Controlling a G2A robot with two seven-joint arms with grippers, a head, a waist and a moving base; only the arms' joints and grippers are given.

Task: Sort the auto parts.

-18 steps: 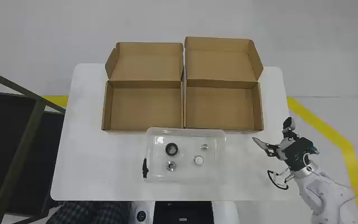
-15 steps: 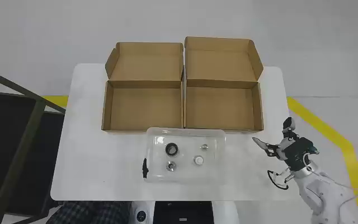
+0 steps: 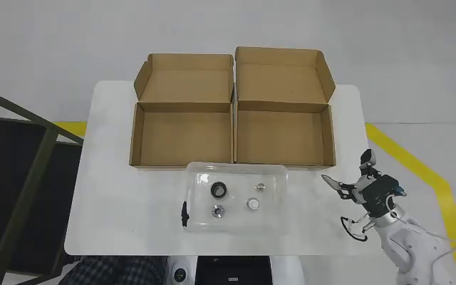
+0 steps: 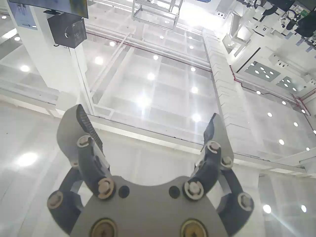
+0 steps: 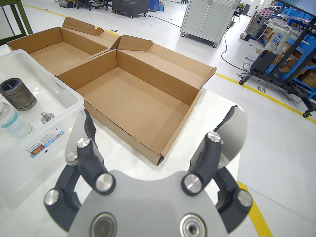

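Two open cardboard boxes, a left box (image 3: 182, 137) and a right box (image 3: 283, 135), sit touching side by side on the far half of a white worktop (image 3: 114, 199). Both are empty. Just near of them, at the middle, a clear tray (image 3: 271, 217) holds the auto parts. These are an upright dark bearing sleeve (image 3: 219, 189), a small metal bolt (image 3: 261, 187), a metal collar (image 3: 216, 211) and a white-capped bottle (image 3: 253, 204), all apart from one another. A small black piece (image 3: 184, 212) lies at the tray's left wall; I cannot tell if it is inside or outside.

The right claw (image 3: 335, 199) hovers over the near right corner of the worktop, right of the tray, released and grasping nothing. The left claw (image 4: 147, 112) is likewise spread and empty, pointing up at the ceiling.

Sorting appears not yet begun; the step in hand is the approach to a first pick. The next move calls for the right claw to travel left over the tray wall, descend around one part, probably the bolt nearest it, and close. Which box suits which part cannot be told.
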